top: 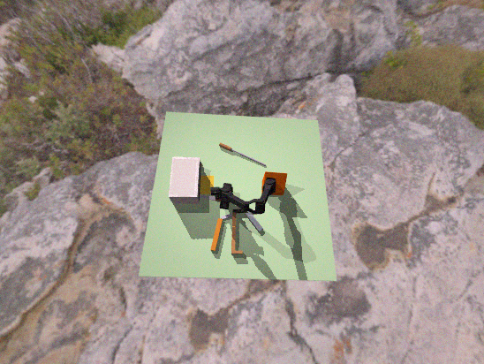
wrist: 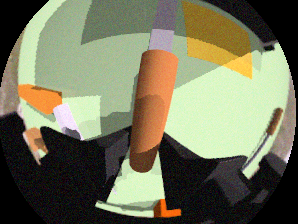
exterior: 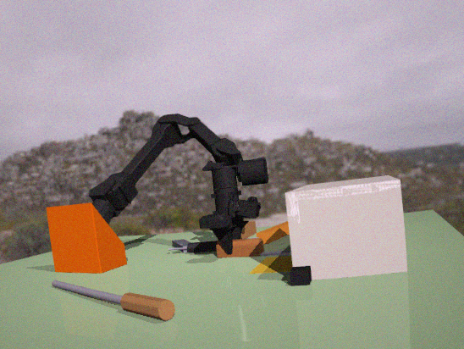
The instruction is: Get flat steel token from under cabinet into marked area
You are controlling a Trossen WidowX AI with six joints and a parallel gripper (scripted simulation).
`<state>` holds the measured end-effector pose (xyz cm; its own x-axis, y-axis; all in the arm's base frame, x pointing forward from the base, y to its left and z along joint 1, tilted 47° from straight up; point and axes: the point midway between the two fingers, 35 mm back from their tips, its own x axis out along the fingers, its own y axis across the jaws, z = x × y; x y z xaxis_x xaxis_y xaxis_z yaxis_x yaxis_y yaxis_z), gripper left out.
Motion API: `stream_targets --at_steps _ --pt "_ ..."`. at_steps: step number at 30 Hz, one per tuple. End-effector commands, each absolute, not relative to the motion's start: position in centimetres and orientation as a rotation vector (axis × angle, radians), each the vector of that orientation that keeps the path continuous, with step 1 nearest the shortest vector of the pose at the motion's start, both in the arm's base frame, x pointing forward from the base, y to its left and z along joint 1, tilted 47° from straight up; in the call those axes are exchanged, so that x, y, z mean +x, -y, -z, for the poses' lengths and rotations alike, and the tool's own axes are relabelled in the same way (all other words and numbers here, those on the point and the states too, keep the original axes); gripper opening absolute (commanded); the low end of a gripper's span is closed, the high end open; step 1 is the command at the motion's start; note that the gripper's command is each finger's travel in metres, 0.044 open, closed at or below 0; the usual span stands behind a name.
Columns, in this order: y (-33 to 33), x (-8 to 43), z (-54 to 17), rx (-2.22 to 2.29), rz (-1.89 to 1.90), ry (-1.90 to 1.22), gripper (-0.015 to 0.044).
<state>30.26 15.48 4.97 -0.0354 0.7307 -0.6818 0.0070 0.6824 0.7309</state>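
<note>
The white cabinet (top: 185, 177) (exterior: 347, 229) stands on the green table. The yellow marked area (top: 207, 185) (exterior: 262, 268) (wrist: 215, 35) lies in front of it, partly in shadow. My gripper (exterior: 229, 247) (wrist: 147, 131) is shut on the brown handle (exterior: 250, 247) (wrist: 156, 90) of a tool, low over the table. Its flat grey shaft (wrist: 161, 40) points toward the cabinet, alongside the marked area; its far end is hidden. I cannot make out the steel token in any view.
A rod with a wooden handle (top: 225, 147) (exterior: 148, 306) lies apart. An orange bar (top: 216, 235), a brown L-shaped piece (top: 235, 238) and a grey bar (top: 255, 223) lie beside the arm. An orange block (top: 280, 183) (exterior: 76, 237) stands by the arm's base. A small black block (exterior: 300, 275) is at the cabinet's corner.
</note>
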Motion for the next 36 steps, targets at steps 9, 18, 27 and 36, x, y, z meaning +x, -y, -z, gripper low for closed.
stream_targets --at_steps 9,18,27,36 --pt "-15.6 31.8 -5.0 0.635 -0.657 -1.504 0.0" --pt "-15.6 32.7 -5.0 0.634 -0.657 -1.503 0.0" --pt "-15.6 33.6 -5.0 0.634 -0.657 -1.503 0.0" --pt "-15.6 34.6 -5.0 0.634 -0.658 -1.502 0.0"
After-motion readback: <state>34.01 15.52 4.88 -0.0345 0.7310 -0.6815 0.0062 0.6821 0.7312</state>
